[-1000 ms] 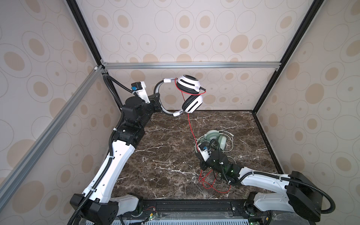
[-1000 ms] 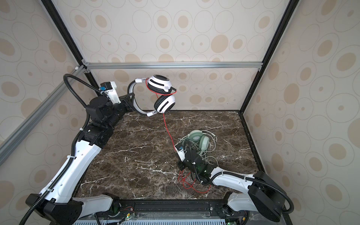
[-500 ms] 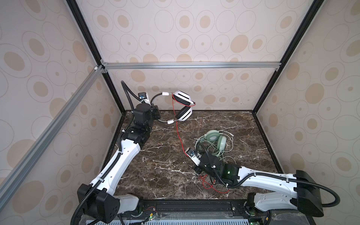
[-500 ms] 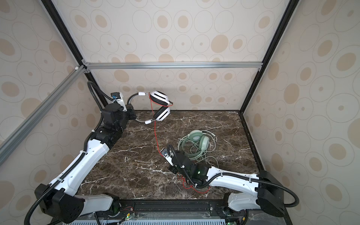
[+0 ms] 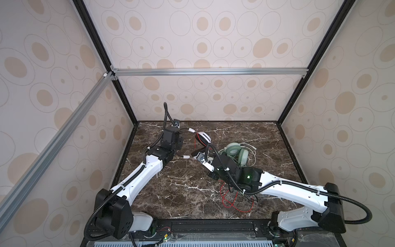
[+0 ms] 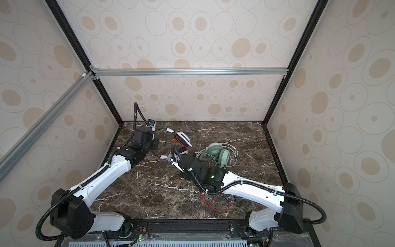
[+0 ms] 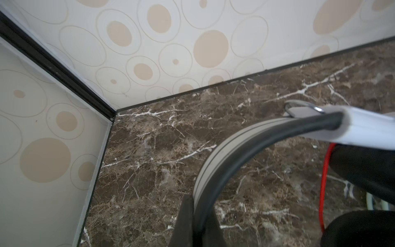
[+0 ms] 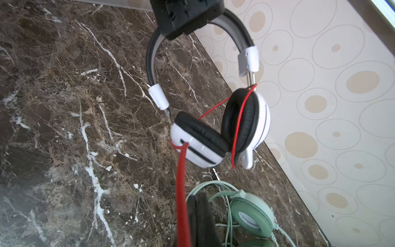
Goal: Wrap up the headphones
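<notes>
— Where is the white headset [image 8: 198, 149]?

— Toward the back left of the bench [image 5: 171, 192]. It hangs by its headband [image 7: 218, 159] from the left fingers [image 7: 184, 222], which are clenched on the band's grey-and-black arch. In both top views the ear cups sit low over the marble. Whether they touch it cannot be told.

— And the cups themselves?

— They are turned in toward each other, with the black pads meeting at an angle. The red cord [image 8: 181, 188] crosses one pad, leaves the other cup and runs down along the right fingers [image 8: 201, 213].

— Do those fingers hold it?

— They are pressed together. The right wrist view does not show whether the cord is pinched between them or only passes beside them. Farther along, the cord lies in loose loops on the bench beneath the right forearm, near the front edge.

— And the mint-green headset [image 5: 236, 151]?

— It lies flat on the bench, right of centre and toward the back. It is just beside the right wrist and near the white pair's cups. Its green cord [image 5: 255, 157] lies in slack loops around it.
</notes>
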`<state>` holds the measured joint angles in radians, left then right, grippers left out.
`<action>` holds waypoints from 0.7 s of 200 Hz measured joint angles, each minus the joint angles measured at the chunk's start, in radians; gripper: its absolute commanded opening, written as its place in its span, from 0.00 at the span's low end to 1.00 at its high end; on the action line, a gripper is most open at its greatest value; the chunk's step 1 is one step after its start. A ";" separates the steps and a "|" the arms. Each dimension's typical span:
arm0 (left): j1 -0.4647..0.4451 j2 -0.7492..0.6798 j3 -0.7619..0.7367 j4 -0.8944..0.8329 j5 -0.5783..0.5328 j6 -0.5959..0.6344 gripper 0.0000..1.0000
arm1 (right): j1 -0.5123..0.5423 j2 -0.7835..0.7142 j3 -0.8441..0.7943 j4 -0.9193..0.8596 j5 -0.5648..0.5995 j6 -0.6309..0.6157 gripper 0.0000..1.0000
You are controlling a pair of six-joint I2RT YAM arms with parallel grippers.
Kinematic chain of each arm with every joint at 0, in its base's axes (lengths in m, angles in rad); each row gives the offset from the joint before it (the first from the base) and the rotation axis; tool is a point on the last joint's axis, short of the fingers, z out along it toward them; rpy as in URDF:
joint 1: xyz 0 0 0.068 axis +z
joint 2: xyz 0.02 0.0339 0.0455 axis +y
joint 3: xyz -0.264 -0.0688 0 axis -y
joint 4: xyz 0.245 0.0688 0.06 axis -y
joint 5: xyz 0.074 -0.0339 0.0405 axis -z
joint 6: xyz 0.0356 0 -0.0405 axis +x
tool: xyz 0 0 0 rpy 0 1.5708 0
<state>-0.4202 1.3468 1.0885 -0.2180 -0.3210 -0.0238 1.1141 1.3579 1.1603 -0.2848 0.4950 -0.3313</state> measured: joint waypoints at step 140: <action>0.007 -0.084 -0.050 -0.065 0.257 -0.169 0.00 | 0.085 0.017 0.082 -0.087 -0.056 -0.048 0.00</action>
<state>-0.4133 1.2625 1.0389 -0.2832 -0.0635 -0.1932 1.1995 1.3746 1.2419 -0.3721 0.4393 -0.3794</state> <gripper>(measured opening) 0.063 0.048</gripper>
